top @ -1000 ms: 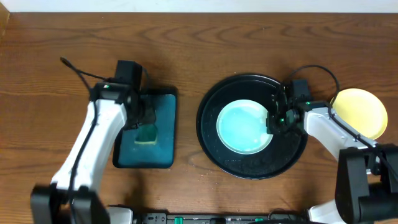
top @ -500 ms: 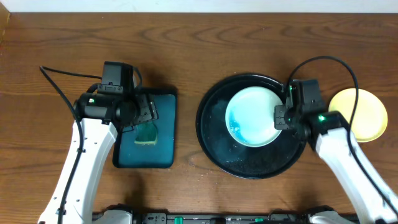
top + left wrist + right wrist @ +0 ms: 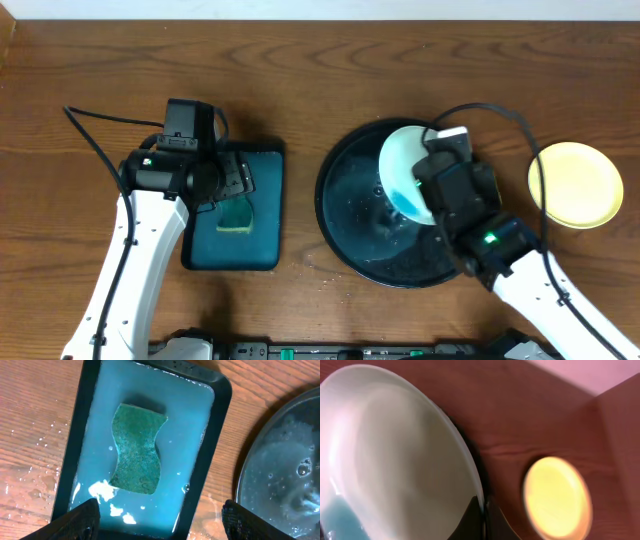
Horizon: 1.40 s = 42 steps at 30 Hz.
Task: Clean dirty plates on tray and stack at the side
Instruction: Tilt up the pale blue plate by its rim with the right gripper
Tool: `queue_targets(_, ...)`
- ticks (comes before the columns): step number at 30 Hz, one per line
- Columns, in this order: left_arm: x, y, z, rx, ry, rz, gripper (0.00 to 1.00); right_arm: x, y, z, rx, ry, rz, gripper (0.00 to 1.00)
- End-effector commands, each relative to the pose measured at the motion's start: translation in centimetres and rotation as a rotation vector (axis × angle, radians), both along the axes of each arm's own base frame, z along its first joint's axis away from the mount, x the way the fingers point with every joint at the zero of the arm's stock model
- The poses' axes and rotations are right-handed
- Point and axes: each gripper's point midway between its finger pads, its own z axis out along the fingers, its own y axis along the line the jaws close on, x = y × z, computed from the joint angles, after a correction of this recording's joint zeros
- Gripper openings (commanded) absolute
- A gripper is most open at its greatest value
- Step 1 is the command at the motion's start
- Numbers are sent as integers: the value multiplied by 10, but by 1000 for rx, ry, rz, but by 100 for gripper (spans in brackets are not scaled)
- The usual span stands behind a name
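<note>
My right gripper (image 3: pixel 432 190) is shut on the rim of a pale mint-white plate (image 3: pixel 400 160) and holds it tilted up above the black round tray (image 3: pixel 345 215). The plate fills the right wrist view (image 3: pixel 395 450), with blue liquid at its low edge, and the fingers (image 3: pixel 483 520) pinch its rim. A pale yellow plate (image 3: pixel 575 184) lies on the table right of the tray; it also shows in the right wrist view (image 3: pixel 557 497). My left gripper (image 3: pixel 157 515) is open above the teal rectangular tray (image 3: pixel 220 415). A third plate is not visible.
A green sponge (image 3: pixel 236 214) lies in blue soapy water in the teal tray (image 3: pixel 262 250); it shows in the left wrist view (image 3: pixel 137 450). The black tray's wet surface (image 3: pixel 285 470) is at the right. Water drops dot the wood (image 3: pixel 30 460).
My right gripper has lifted the mint plate off the black tray and tipped it up on edge. The left arm has stayed over the teal tray.
</note>
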Motion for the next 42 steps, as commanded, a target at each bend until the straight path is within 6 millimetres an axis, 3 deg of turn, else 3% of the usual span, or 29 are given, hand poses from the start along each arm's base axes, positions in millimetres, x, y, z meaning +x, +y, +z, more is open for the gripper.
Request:
queue_targets(1, 3, -1, 5, -4, -15, -5, 79, 0, -5, 36, -146, -129, -39, 1)
queue_targets(6, 3, -1, 5, -4, -15, -5, 79, -2, -4, 61, -276, -213, -56, 1)
queue_targets(10, 3, -1, 5, -4, -15, -5, 79, -1, 1, 70, -314, -238, -44, 1)
queue_targets(42, 3, -1, 5, -4, -15, -5, 79, -3, 0, 73, -362, -238, -44, 1)
